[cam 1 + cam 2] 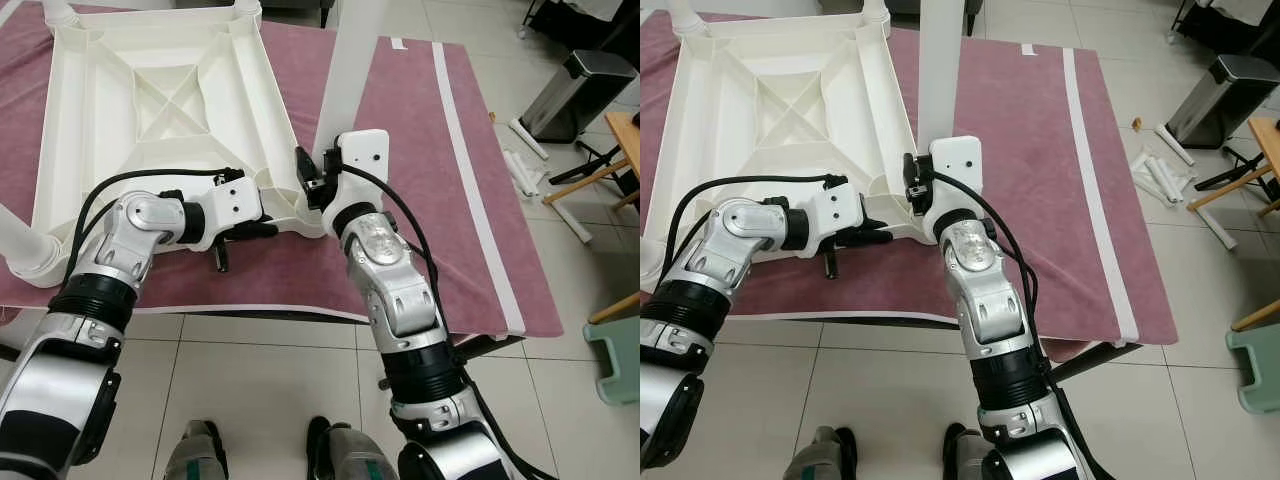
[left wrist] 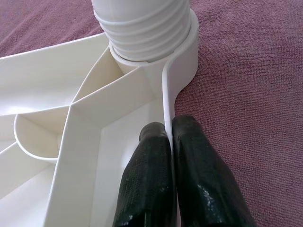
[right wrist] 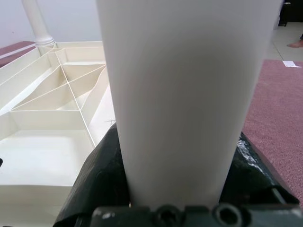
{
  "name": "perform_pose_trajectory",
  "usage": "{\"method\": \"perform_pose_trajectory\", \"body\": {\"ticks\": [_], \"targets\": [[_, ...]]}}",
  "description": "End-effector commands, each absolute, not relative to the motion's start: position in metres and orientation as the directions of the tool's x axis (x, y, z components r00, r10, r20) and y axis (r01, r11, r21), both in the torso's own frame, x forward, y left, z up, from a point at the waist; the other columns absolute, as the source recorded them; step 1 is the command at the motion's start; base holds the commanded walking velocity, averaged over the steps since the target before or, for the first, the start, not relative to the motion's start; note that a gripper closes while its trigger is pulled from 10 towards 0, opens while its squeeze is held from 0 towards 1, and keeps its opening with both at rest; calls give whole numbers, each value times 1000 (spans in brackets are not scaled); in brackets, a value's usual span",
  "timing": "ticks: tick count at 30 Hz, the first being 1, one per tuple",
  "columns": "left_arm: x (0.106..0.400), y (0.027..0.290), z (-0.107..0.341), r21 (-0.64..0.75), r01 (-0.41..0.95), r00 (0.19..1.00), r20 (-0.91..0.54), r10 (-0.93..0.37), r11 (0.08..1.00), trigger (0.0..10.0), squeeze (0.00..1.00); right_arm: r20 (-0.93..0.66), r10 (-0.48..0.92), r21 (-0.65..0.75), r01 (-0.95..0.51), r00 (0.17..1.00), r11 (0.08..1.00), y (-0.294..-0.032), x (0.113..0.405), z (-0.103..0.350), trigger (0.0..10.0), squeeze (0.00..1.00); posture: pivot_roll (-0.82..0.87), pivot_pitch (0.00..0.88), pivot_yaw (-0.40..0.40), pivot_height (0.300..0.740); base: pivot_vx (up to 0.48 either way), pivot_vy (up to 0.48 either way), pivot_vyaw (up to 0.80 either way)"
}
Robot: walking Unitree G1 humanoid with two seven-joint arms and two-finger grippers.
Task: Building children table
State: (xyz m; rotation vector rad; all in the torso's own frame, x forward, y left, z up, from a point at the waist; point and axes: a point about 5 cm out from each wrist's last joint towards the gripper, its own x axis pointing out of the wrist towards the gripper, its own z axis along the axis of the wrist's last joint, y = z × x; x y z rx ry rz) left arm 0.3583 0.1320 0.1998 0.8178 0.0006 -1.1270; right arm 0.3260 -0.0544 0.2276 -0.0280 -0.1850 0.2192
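White plastic leg (image 1: 350, 75), clamped by the right claw (image 1: 312, 180), could cross-thread if tilted while the left claw (image 2: 169, 142) pinches the tabletop rim (image 2: 166, 94).

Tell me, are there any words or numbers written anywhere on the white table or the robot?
None can be read.
The upside-down white tabletop, the white leg the right pincer is clamped on, and the purple cloth are all plain.
The left pincer, pinching the tabletop's rim, carries no label.
The silver bin and the robot's silver arms show no readable marks.
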Motion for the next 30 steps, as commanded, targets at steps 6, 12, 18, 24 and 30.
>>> {"method": "perform_pose_trajectory", "body": {"ticks": [6,12,18,24,30], "targets": [[358,137,211,628,745,507,-313,-803,226,10000,0,-94,56,-58,-62,994,996,-78,326,167,10000,0,76,218,-16,740,0,0,0],[358,136,211,630,742,510,-311,-802,229,10000,0,-9,188,-20,-188,982,982,-69,329,184,10000,1000,77,218,-17,740,0,0,0],[358,136,212,631,741,512,-308,-801,231,10000,0,133,353,-25,-353,926,935,-62,324,213,10000,0,76,217,-18,740,0,0,0],[356,136,212,631,745,497,-311,-810,216,10000,0,226,566,-146,-547,793,824,-67,317,237,10000,0,73,214,-17,740,0,0,0],[351,136,211,630,754,472,-324,-820,185,10000,0,186,744,-286,-689,642,666,-75,315,248,10000,0,75,212,-17,740,0,0,0]]}}
